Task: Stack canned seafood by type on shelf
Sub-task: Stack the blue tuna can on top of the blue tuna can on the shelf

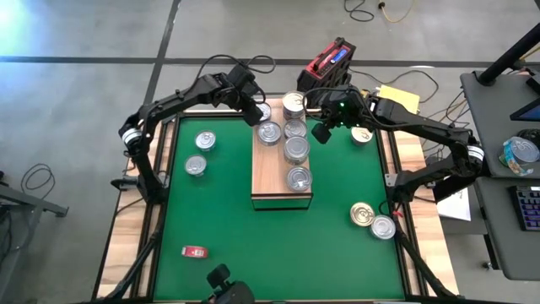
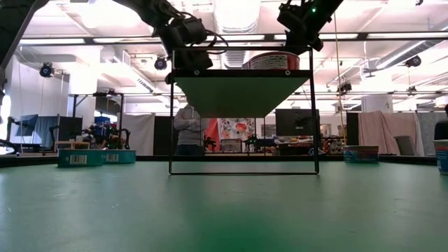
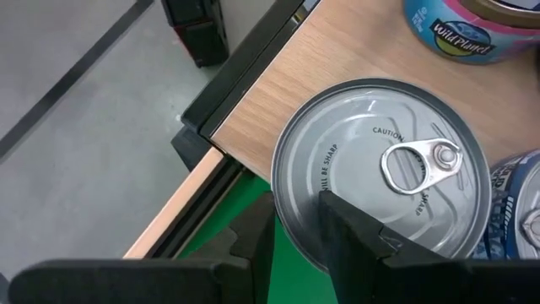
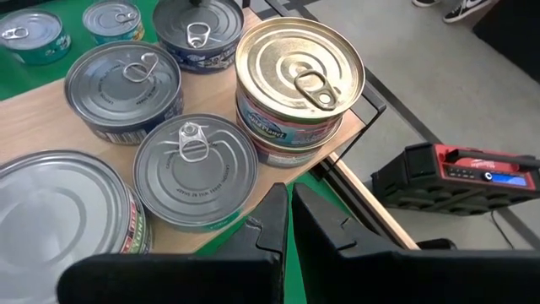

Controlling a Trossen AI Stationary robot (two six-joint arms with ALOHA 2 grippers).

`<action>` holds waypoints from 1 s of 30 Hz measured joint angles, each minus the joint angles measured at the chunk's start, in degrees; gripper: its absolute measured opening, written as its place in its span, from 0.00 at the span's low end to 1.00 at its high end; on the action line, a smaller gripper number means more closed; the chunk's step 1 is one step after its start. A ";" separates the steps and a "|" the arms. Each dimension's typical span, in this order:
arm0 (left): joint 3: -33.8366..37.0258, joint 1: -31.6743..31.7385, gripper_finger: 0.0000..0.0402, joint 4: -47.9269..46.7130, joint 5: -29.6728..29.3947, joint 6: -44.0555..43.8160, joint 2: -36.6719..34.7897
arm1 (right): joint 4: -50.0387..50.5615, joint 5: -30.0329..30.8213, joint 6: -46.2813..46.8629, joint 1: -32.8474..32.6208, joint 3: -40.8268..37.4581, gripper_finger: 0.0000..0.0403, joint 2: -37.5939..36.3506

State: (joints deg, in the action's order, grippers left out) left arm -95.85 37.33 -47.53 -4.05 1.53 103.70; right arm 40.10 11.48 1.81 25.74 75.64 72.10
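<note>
Silver- and gold-lidded cans [image 1: 298,178] crowd the shelf [image 1: 268,181] on the green mat [image 1: 219,219].

"CAUTION" embossed on silver can lid [image 3: 384,173], "Wild Planet" on blue-labelled can [image 3: 472,29]

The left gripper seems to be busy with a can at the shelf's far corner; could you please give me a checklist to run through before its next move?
1. Left gripper closed on the silver-lid can: ok, its fingers straddle the rim.
2. Can resting on the shelf: cannot tell; it overhangs the board's edge.
3. Neighbouring blue-label can clear of the held one: not ok, they look to be touching.
4. Right gripper out of the way: ok, shut and empty beside the gold-lid stack.
5. Loose cans remaining on the green mat: ok, several are visible.
</note>
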 joint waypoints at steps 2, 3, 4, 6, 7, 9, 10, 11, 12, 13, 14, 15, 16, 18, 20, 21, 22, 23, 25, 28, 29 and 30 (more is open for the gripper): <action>0.00 0.00 0.19 0.01 0.00 0.51 -0.25 | 0.00 0.00 0.15 0.00 0.00 0.03 -0.01; 0.00 0.01 0.19 0.05 0.00 0.81 -0.47 | -0.02 -0.01 0.15 0.02 0.00 0.03 0.00; 0.00 0.00 0.19 0.06 0.00 0.97 -0.67 | -0.05 0.00 0.18 0.01 0.00 0.03 -0.01; 0.00 0.01 0.19 0.06 0.00 1.20 -1.16 | -0.11 0.00 0.81 0.01 0.00 0.03 -0.01; 0.00 -0.01 0.19 0.06 0.00 1.24 -1.41 | -0.15 0.01 1.33 0.00 0.00 0.03 -0.01; 0.00 0.01 0.19 -0.05 0.01 1.87 -2.31 | -0.74 0.03 1.83 0.00 0.00 0.03 0.00; 0.02 -0.01 0.19 -0.17 0.02 2.49 -2.98 | -1.50 0.04 2.33 0.00 0.00 0.03 0.00; 0.02 0.01 0.19 -0.30 0.02 3.15 -3.72 | -2.53 0.05 3.03 0.00 0.00 0.03 0.02; 0.02 0.00 0.19 -0.40 0.04 3.67 -4.52 | -3.65 0.05 3.63 0.00 0.00 0.03 0.13; 0.02 -0.01 0.19 -0.47 0.04 4.10 -5.23 | -4.56 0.05 4.50 -0.02 0.00 0.03 0.28; 0.02 0.01 0.19 -0.56 0.04 4.58 -5.85 | -5.41 0.07 4.94 -0.02 0.00 0.03 0.62; 0.02 0.00 0.19 -0.64 0.04 5.12 -6.38 | -6.33 0.05 5.60 -0.11 0.00 0.03 1.09; 0.02 0.01 0.19 -0.79 0.07 5.61 -6.94 | -7.01 0.03 6.27 -0.25 0.01 0.03 1.61; 0.02 0.01 0.19 -1.31 0.33 6.33 -8.16 | -7.01 -0.08 7.17 -0.40 0.94 0.03 3.17; 0.33 0.01 0.19 -1.26 0.50 6.96 -9.50 | -7.37 -0.12 7.02 -0.87 3.17 0.03 5.23; 0.71 0.00 0.19 -1.33 0.60 7.13 -10.20 | -7.37 -0.11 6.41 -1.10 4.61 0.03 6.38; 1.31 0.01 0.19 -1.26 1.19 7.23 -10.88 | -7.33 -0.09 6.04 -1.37 6.17 0.03 7.51; 2.26 0.03 0.19 -0.94 2.35 7.25 -11.68 | -7.09 -0.10 5.66 -1.73 7.94 0.03 8.78; 5.92 0.05 0.19 1.77 5.38 7.27 -14.17 | -5.75 -0.09 4.72 -2.55 11.75 0.03 11.47; 13.17 -0.03 0.19 7.38 7.62 6.80 -19.06 | -2.98 -0.10 3.93 -3.21 17.43 0.03 15.50; 15.61 -0.03 0.19 8.72 7.64 6.16 -20.81 | -2.00 -0.08 3.96 -3.32 19.23 0.03 16.87; 17.98 -0.03 0.19 10.28 7.63 5.44 -22.50 | -1.20 -0.05 3.94 -3.37 21.02 0.03 18.28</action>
State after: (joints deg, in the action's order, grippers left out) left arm -77.87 37.30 -37.24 3.57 6.97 81.20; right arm 38.90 11.43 5.75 22.36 96.66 90.37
